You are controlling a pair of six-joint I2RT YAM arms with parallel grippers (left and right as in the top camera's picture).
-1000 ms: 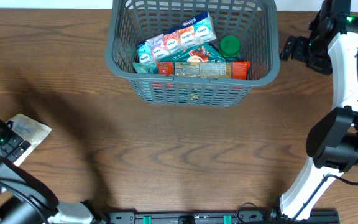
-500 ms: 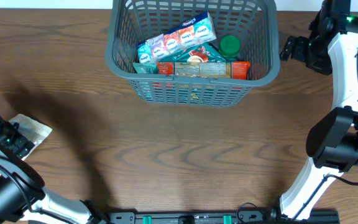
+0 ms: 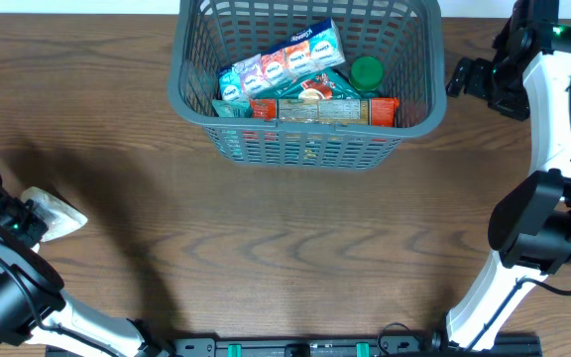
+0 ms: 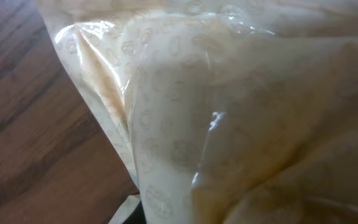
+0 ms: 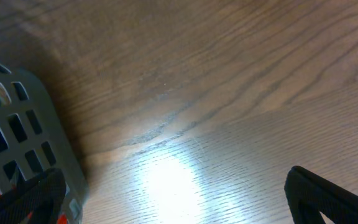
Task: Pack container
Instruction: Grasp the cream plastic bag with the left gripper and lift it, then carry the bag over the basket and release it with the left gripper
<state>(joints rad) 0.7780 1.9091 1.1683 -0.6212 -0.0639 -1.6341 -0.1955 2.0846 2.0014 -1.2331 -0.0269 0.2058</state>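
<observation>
Far left of the container (image 3: pixel 305 147), the left gripper (image 3: pixel 26 220), just closed, is grasping a pale packet (image 3: pixel 59 212) for packing; the right gripper (image 3: pixel 461 77) is hanging released.

A dark wood-grain tabletop (image 3: pixel 295 238) is seen filling the overhead view, a pale strip (image 3: pixel 67 4) glimpsed along its far edge. A black rail (image 3: pixel 295 347) is made out at the near edge, and bright glare (image 5: pixel 166 177) is thrown across the grain in the right wrist view.
</observation>
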